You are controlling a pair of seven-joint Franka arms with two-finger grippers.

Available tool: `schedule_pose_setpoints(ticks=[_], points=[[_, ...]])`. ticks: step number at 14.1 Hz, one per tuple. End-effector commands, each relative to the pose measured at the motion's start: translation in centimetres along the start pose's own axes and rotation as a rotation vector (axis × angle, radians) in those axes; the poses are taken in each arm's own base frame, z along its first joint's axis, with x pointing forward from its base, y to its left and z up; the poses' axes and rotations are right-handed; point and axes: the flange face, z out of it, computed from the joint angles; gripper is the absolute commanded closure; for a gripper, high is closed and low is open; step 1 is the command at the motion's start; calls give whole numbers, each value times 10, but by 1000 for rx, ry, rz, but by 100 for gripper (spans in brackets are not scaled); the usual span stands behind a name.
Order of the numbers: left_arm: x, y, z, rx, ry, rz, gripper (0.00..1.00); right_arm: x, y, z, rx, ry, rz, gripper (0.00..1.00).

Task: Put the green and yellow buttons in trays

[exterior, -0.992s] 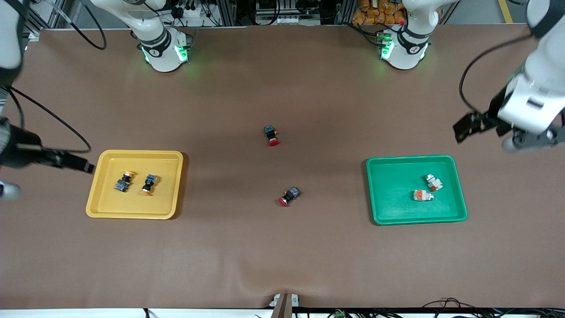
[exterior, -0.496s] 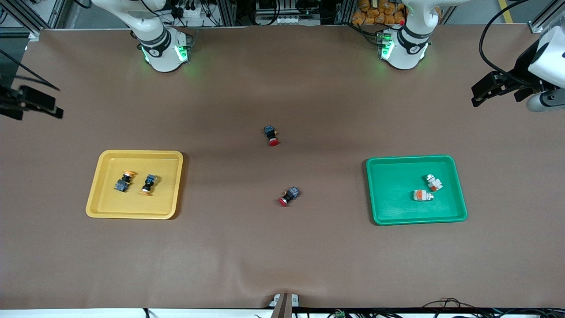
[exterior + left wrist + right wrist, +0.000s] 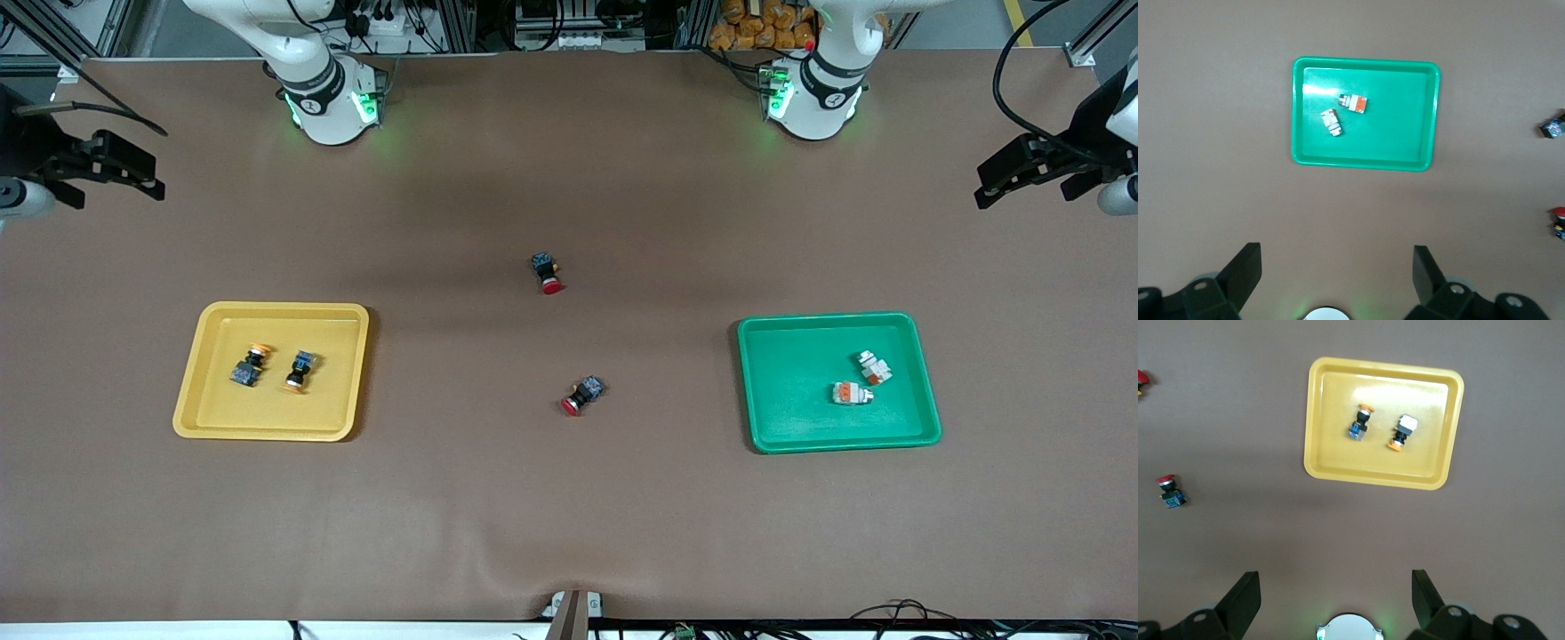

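The yellow tray [image 3: 206,413] holds two black-bodied buttons with orange-yellow caps [image 3: 250,364] [image 3: 300,372]. The right wrist view shows this tray [image 3: 1331,453] and both buttons [image 3: 1360,423] [image 3: 1403,432]. The green tray [image 3: 791,400] holds two whitish-grey buttons [image 3: 874,367] [image 3: 852,393]. The left wrist view shows that tray [image 3: 1398,133] and its buttons [image 3: 1353,103] [image 3: 1332,123]. My left gripper [image 3: 1000,178] [image 3: 1337,267] is open and empty, high over the table's edge at the left arm's end. My right gripper [image 3: 142,173] [image 3: 1336,587] is open and empty, high over the right arm's end.
Two black switches with red caps lie on the brown mat between the trays, one [image 3: 547,273] farther from the front camera, one [image 3: 582,396] nearer. They also show in the wrist views [image 3: 1170,491] [image 3: 1559,223].
Both grippers have drawn away from their trays, toward the table's ends and the base side. The buttons and trays have not moved.
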Motion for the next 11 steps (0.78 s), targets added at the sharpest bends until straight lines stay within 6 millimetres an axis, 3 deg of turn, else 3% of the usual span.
schedule_pose_setpoints(ticks=[1,4,11], points=[[-11,7,-2,-11,-25,18,0,-10,5,1,-6,15,2,0],[-11,5,-3,-6,-26,8,0,-8,-10,-10,-27,42,-25,0],[-4,2,5,-7,-40,20,0,-2,-8,-8,-19,51,-25,0]])
